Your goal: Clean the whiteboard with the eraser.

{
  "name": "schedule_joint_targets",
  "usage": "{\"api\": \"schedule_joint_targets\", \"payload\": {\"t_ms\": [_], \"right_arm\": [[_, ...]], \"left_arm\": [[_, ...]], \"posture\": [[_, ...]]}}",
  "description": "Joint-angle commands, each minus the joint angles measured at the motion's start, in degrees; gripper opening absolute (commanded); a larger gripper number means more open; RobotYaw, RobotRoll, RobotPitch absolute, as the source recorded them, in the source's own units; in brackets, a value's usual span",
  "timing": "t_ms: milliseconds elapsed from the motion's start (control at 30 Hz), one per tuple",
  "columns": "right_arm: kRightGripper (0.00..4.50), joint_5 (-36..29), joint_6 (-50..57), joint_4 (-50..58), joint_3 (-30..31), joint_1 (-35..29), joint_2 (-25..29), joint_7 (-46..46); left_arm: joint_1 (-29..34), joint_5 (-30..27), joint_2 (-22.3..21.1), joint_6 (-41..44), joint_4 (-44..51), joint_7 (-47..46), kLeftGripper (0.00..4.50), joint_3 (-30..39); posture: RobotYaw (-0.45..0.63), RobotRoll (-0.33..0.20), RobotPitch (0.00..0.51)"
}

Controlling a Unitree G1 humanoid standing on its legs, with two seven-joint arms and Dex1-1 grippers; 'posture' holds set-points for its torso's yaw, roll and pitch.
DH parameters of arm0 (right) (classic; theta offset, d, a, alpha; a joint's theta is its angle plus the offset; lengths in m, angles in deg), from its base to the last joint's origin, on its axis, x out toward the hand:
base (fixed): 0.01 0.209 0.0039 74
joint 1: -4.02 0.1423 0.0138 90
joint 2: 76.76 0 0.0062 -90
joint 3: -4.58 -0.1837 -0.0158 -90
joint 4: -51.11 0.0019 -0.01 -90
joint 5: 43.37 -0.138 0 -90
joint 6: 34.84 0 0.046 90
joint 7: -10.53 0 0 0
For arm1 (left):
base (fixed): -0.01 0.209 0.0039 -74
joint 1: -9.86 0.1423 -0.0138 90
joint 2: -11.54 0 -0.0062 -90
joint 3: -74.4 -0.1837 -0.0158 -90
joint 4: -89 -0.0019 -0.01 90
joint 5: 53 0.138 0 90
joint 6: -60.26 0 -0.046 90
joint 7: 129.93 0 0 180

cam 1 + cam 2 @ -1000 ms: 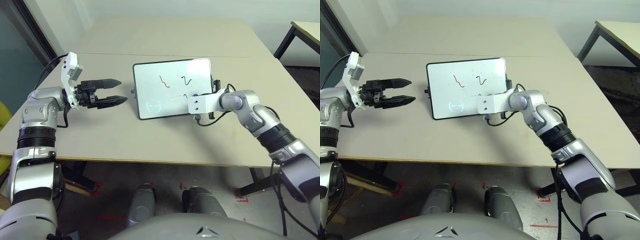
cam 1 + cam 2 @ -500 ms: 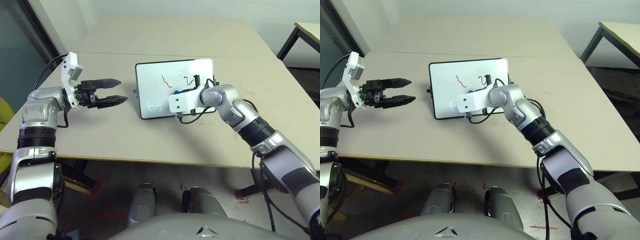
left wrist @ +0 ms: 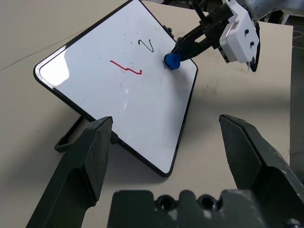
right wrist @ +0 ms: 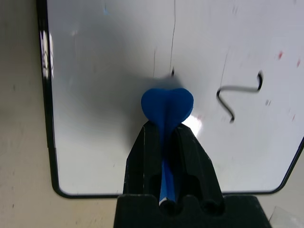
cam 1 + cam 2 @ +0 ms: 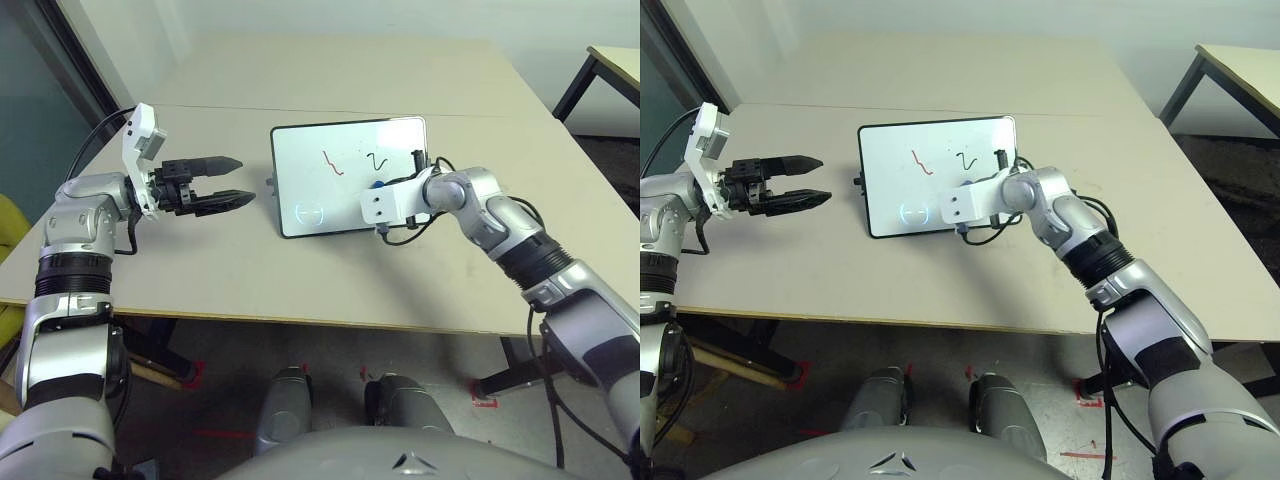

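Observation:
The whiteboard (image 5: 345, 185) stands tilted on its stand at the table's middle, with a red squiggle (image 5: 330, 162), a black squiggle (image 5: 375, 160) and a faint bluish circle (image 5: 310, 212) on it. My right gripper (image 5: 379, 188) is shut on the blue eraser (image 5: 376, 184) and presses it flat against the board's lower right area, just below the black squiggle. The right wrist view shows the eraser (image 4: 167, 107) squeezed between the black fingers (image 4: 185, 152). My left gripper (image 5: 232, 182) hovers open, left of the board and apart from it, pointing at it.
The beige table (image 5: 250, 270) has bare room in front of and behind the board. A second table (image 5: 612, 62) stands at the back right. A black cable (image 5: 400, 235) loops under my right wrist near the board's lower edge.
My right gripper swept the eraser left across the board's lower part, then back to the right. The left arm has stayed still. The camera shifted slightly.

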Motion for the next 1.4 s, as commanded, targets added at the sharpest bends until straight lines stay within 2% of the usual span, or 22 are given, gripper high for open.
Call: {"api": "schedule_joint_targets", "payload": {"t_ms": [33, 400, 1000, 1133, 1400], "right_arm": [[0.11, 0.3, 0.5, -2.0, -0.5, -1.4, 1.6, 0.3], [0.11, 0.0, 0.9, -0.6, 0.4, -0.4, -1.3, 0.7], [0.11, 1.0, -2.0, -6.9, 1.7, 5.5, -8.4, -0.7], [0.11, 0.9, -2.4, -8.3, 1.1, 5.6, -7.6, -1.1], [0.11, -1.0, -2.4, -7.3, -1.7, 4.3, -2.0, 0.1]], "left_arm": [[-1.2, 0.4, 0.2, -0.4, -0.4, 0.2, 4.5, -0.5], [-1.4, 0.5, 0.1, -0.3, -0.4, 0.2, 4.5, -0.6], [0.1, -0.2, -0.2, 0.4, 1.4, -0.5, 4.5, 0.1], [0.5, -0.4, -0.3, 0.6, 1.8, -0.6, 4.5, 0.2], [0.1, -0.2, -0.2, 0.5, 1.3, -0.6, 4.5, 0.0]], "posture": [[0.25, 0.0, 0.0], [0.26, 0.0, 0.0], [0.28, 0.0, 0.0], [0.28, 0.0, 0.0], [0.28, 0.0, 0.0]]}}
